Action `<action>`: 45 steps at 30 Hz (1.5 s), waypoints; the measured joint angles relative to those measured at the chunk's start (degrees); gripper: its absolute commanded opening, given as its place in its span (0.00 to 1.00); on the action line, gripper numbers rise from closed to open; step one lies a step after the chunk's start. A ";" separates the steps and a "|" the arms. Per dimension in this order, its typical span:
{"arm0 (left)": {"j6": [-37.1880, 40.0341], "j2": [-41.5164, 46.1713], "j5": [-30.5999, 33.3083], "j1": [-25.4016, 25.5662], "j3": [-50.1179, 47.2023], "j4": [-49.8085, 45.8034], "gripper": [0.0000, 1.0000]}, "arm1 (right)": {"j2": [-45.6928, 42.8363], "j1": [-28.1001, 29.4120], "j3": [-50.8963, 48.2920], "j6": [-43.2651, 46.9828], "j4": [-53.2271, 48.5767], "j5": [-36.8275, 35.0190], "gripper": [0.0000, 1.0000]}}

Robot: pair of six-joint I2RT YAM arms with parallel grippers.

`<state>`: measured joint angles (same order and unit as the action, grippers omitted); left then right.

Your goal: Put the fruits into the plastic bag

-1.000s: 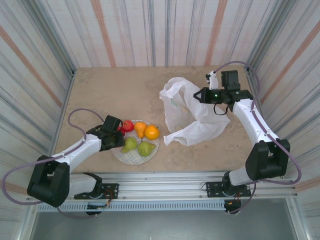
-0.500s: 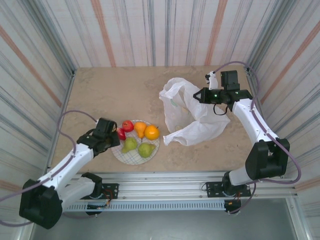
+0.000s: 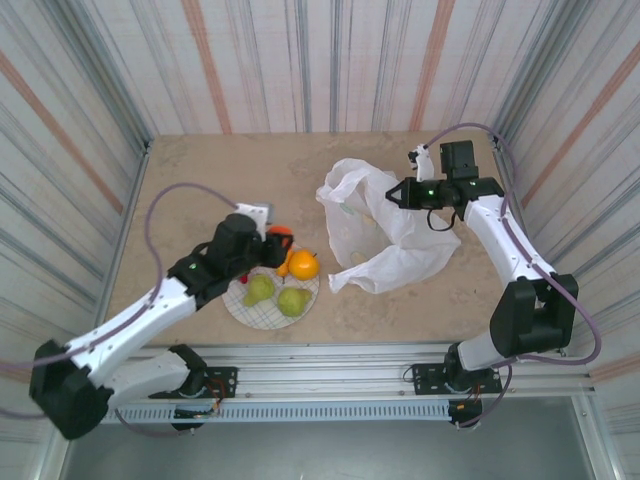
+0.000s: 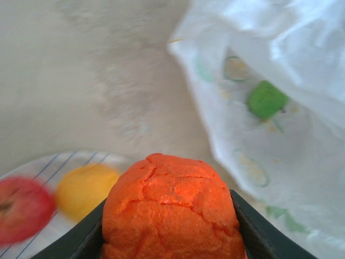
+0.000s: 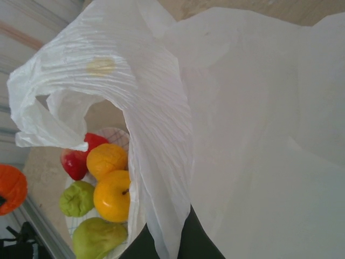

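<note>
With our left gripper [image 3: 272, 242] pinching the knobbly orange fruit [image 4: 172, 208] well above the plate [image 3: 240, 308], we should carry it high over the bag [image 3: 385, 225], whose rim our right gripper [image 3: 405, 190] pinches up, before letting go.

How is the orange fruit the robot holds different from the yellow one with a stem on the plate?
The held fruit is deep orange-red; the plate fruit is yellower. The held fruit looks bumpy and cracked; the plate fruit is smooth and shiny. The held fruit sits in the left hand; the plate fruit lies on the plate. Both are round and outside the bag.
</note>
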<state>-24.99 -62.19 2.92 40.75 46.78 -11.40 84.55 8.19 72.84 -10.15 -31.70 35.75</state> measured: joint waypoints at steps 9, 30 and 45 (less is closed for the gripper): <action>8.33 -15.17 -3.50 9.88 6.78 14.05 0.43 | 0.68 4.31 9.01 6.23 -7.13 4.07 0.00; 14.62 -33.35 -5.01 10.45 8.02 31.45 0.42 | -0.59 4.57 5.57 12.00 -12.35 6.21 0.00; 18.84 -51.82 -3.50 13.00 21.84 35.95 0.46 | -0.81 0.61 2.45 4.07 -4.42 11.30 0.00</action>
<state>-6.15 -114.02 -0.58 53.76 68.62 24.56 83.74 8.80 75.29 -6.09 -36.12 47.05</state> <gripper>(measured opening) 0.482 0.048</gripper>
